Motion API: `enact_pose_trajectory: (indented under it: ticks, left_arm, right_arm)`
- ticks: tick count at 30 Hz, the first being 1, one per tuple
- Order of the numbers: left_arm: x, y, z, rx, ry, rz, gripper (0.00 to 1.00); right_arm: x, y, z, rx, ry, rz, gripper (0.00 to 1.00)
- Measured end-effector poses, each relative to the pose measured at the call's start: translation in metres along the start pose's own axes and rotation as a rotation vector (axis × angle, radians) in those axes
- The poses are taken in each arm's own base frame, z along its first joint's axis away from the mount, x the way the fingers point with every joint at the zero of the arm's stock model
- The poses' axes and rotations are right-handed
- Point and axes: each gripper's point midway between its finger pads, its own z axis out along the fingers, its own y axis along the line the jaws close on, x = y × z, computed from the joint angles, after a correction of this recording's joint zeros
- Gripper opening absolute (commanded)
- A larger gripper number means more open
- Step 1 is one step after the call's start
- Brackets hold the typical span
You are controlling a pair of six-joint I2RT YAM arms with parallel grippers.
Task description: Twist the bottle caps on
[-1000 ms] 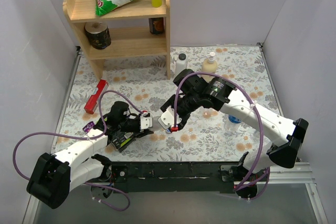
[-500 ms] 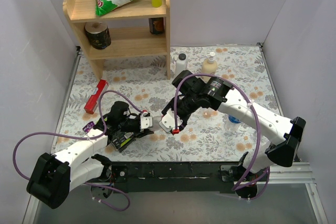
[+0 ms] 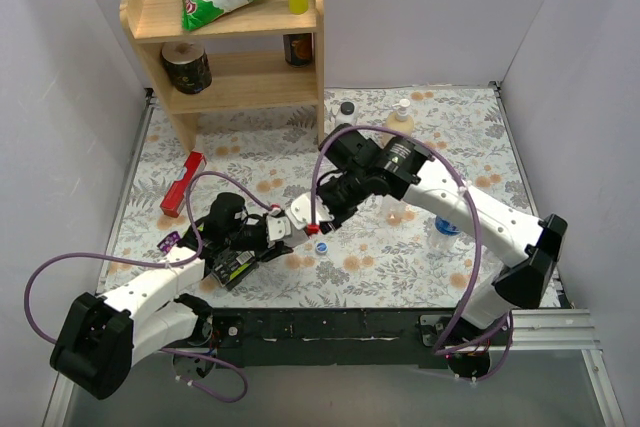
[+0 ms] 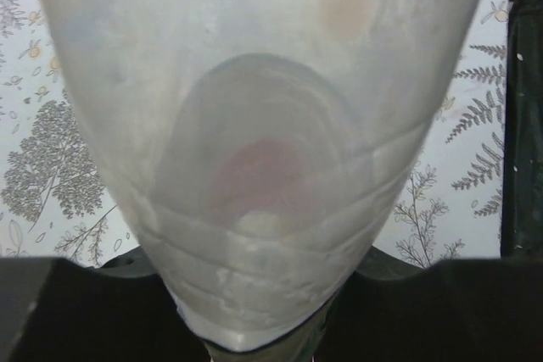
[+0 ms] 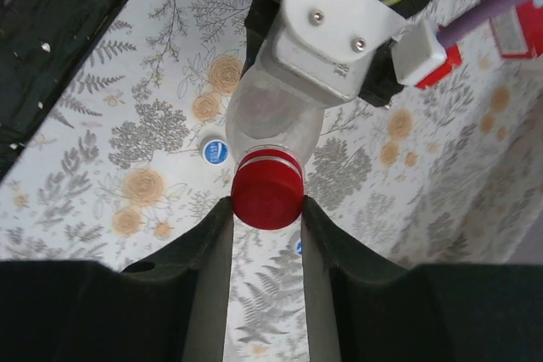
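My left gripper (image 3: 278, 229) is shut on a clear plastic bottle (image 5: 271, 120), which it holds sideways just above the table. The bottle's body fills the left wrist view (image 4: 263, 125). A red cap (image 5: 268, 195) sits on the bottle's neck, and my right gripper (image 5: 266, 205) is shut on it, one finger on each side. From above the red cap (image 3: 313, 228) shows where the two grippers meet. A blue-white cap (image 5: 216, 151) lies on the table under the bottle and also shows from above (image 3: 322, 245). A second bit of blue (image 5: 299, 247) peeks out between my right fingers.
A wooden shelf (image 3: 150, 42) with a snack bag stands at the back left. A white bottle with a black cap (image 3: 347, 112) and a cream pump bottle (image 3: 401, 119) stand behind the right arm. A red box (image 3: 183, 184) lies at the left and a blue-topped clear bottle (image 3: 447, 230) at the right.
My right gripper has barely moved but has closed on the red cap at the bottle's neck. The left gripper has held the bottle nearly still.
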Motion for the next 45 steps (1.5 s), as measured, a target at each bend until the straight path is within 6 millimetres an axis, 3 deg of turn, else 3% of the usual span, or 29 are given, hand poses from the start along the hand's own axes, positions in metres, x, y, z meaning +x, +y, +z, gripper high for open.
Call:
enact_pose_trajectory:
  ticks: [6, 8, 13, 15, 16, 17, 19, 20, 23, 26, 33, 36, 39, 41, 45]
  left_arm:
    - [-0.004, 0.025, -0.003, -0.141, 0.004, -0.06, 0.0]
    - [-0.002, 0.035, -0.005, -0.202, 0.017, -0.082, 0.0]
    - [0.013, 0.055, -0.013, -0.342, 0.082, -0.168, 0.0]
    - [0.018, 0.058, -0.014, -0.368, 0.101, -0.192, 0.0]
    - [0.019, 0.059, -0.015, -0.378, 0.106, -0.201, 0.0]
    - [0.019, 0.059, -0.015, -0.383, 0.107, -0.207, 0.0]
    - [0.018, 0.059, -0.015, -0.384, 0.103, -0.208, 0.0]
    - [0.018, 0.059, -0.014, -0.381, 0.101, -0.208, 0.0]
    - [0.013, 0.055, -0.012, -0.349, 0.087, -0.198, 0.0]
    - [0.005, 0.047, -0.008, -0.278, 0.072, -0.169, 0.0]
    - [0.007, 0.014, -0.002, -0.06, 0.093, -0.115, 0.0]
    - [0.004, 0.008, 0.0, -0.004, 0.093, -0.101, 0.0]
    - [-0.005, 0.01, 0.001, 0.027, 0.08, -0.083, 0.0]
    - [-0.011, 0.012, 0.001, 0.035, 0.071, -0.067, 0.0]
    - [-0.006, 0.005, 0.0, 0.064, 0.09, -0.077, 0.0]
  right_arm:
    - [0.004, -0.032, -0.002, 0.0, -0.003, 0.343, 0.12]
    - [0.006, -0.044, 0.0, -0.004, -0.018, 0.498, 0.04]
    - [0.031, -0.067, 0.01, 0.002, -0.053, 0.935, 0.01]
    - [0.033, -0.074, 0.014, 0.005, -0.054, 1.002, 0.01]
    - [0.034, -0.076, 0.015, 0.012, -0.051, 1.025, 0.07]
    - [0.035, -0.077, 0.015, 0.018, -0.045, 1.043, 0.24]
    - [0.035, -0.077, 0.013, 0.025, -0.039, 1.061, 0.4]
    - [0.034, -0.077, 0.012, 0.028, -0.038, 1.064, 0.49]
    - [0.036, -0.076, 0.004, 0.034, -0.034, 1.056, 0.59]
    - [0.034, -0.067, -0.011, 0.043, -0.034, 0.955, 0.63]
    - [0.012, -0.013, -0.056, 0.062, -0.017, 0.551, 0.64]
    - [-0.001, 0.001, -0.051, 0.046, -0.019, 0.386, 0.64]
    - [-0.008, 0.006, -0.033, 0.02, -0.02, 0.273, 0.63]
    - [-0.008, 0.005, -0.021, 0.015, -0.015, 0.227, 0.63]
    - [-0.009, -0.008, -0.015, 0.059, -0.007, 0.165, 0.61]
